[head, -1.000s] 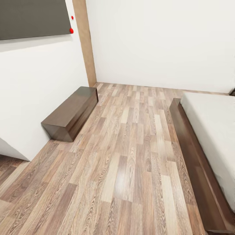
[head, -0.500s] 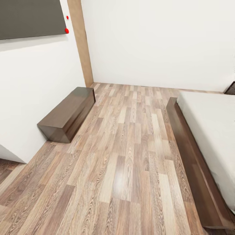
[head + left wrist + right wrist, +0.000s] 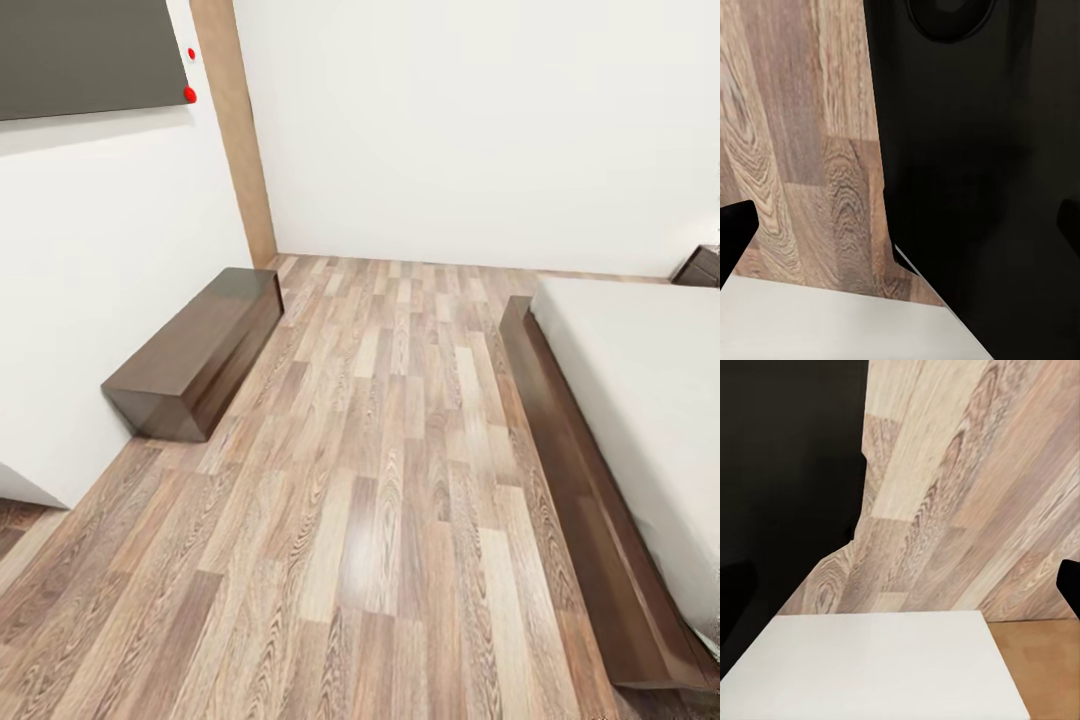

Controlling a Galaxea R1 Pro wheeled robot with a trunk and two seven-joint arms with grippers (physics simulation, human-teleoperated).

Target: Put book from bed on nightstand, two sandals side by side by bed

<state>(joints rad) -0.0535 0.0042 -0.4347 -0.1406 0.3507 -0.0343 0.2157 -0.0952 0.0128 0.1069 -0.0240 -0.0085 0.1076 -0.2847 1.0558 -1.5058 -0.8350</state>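
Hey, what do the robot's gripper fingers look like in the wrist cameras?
The left fingers are plain matte black with blunt, angled tips. The right fingers look the same: flat black, smooth. No markings, cables or coloured pads can be seen on the parts in view.

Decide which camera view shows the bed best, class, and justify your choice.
The head view: the bed runs along the right, with its dark frame and off-white mattress visible. The wrist views look down on wood-plank floor, dark robot parts and a white surface.
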